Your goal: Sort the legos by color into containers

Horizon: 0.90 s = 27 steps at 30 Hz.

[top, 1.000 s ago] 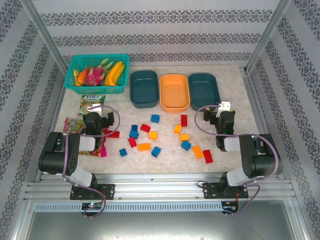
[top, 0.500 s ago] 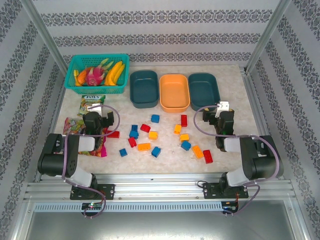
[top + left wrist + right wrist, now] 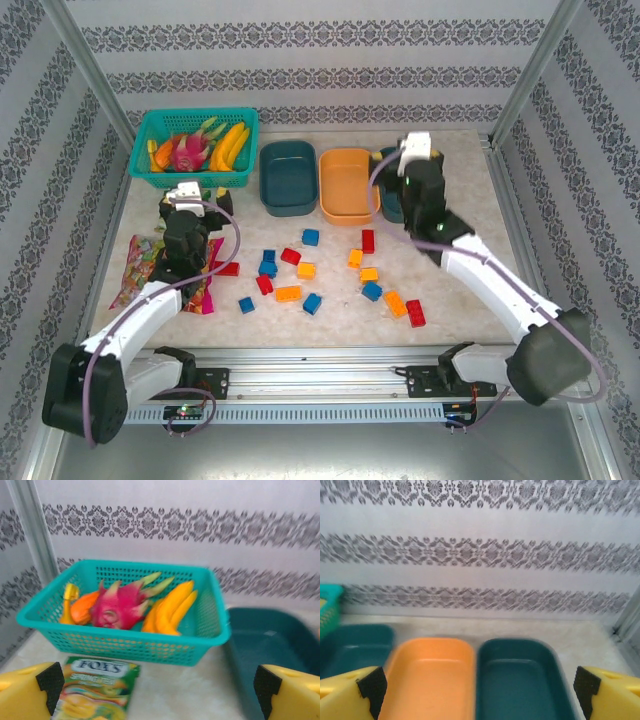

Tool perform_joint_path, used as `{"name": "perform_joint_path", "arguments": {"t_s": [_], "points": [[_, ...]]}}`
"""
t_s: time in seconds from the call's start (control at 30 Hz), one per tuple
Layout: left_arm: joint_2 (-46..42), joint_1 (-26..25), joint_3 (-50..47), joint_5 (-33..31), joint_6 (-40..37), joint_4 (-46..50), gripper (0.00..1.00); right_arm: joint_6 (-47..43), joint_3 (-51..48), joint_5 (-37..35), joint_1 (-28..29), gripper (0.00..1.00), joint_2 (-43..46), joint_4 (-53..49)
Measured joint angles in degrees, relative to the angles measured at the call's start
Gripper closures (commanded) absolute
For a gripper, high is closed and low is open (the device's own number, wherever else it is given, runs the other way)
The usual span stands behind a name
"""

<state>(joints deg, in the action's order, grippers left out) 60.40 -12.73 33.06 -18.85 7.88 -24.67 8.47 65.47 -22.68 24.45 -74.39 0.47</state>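
Tubs: left teal tub, orange tub, right teal tub; far row, long axes near-far.
Legos: scattered near of tubs.
Left gripper: spread wide, empty.
Right gripper: spread wide, empty.
Room: bare table between tubs and legos.

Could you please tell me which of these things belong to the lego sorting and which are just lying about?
For the job: legos, teal tubs, orange tub.
Just lying about: fruit basket, snack packets.
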Motion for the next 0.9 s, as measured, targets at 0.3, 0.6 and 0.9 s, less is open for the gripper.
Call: {"name": "perform_joint_path", "arguments": {"t_s": [0.3, 0.6, 0.9], "points": [[-1.3, 0.7, 24.0, -0.5, 34.4, 46.8, 0.00, 24.9, 15.5, 0.8, 2.1, 0.06, -7.0, -38.2], [-0.6, -8.5, 20.7, 11.7, 36.8, 64.1, 0.00, 48.8, -2.6, 1.3, 3.9, 0.24, 4.0, -55.6], [-4.7, -15.1, 17.2, 16.2, 36.0, 68.0, 0.00, 55.3, -8.9, 3.8, 3.9, 0.25, 6.9, -58.0]]}}
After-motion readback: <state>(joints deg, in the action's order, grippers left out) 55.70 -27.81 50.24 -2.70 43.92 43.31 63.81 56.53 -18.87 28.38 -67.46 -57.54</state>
